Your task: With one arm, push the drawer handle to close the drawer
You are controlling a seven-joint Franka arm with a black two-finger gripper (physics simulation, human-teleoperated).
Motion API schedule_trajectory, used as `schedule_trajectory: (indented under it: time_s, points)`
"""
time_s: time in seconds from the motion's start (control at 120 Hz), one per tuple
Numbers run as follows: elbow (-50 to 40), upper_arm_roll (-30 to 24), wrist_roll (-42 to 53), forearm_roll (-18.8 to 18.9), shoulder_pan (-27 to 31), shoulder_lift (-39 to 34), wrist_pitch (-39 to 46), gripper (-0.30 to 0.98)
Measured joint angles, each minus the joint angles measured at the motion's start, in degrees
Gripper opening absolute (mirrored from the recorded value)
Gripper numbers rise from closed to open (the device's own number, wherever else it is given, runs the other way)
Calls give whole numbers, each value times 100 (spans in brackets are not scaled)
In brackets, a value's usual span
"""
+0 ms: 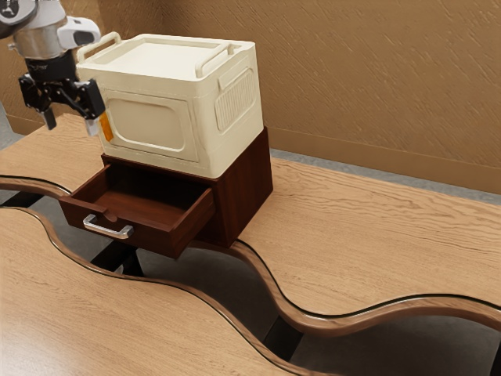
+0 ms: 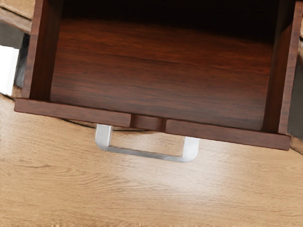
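The air in front of the drawer [image 1: 156, 238] is open above the near tabletop [image 1: 94, 313], giving clear room to reach the silver handle [image 2: 142, 153], with a gap between its bar and the drawer front. From above, the drawer's inside is open between its side walls, but the cream box [image 1: 146, 124] on the dark cabinet [image 1: 244, 192] blocks the way behind.

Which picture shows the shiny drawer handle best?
The wrist view: it looks down on the handle up close, with both bent corners clear. The exterior view shows it smaller, on the open drawer.
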Motion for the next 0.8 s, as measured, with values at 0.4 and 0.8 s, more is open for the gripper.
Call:
schedule_trajectory:
  time_s: [0.4,0.8]
  points:
    - [-2858,-286,-88,31,910,-817,724,18]
    - [-4203,-284,312,39,1024,-959,2837,-7]
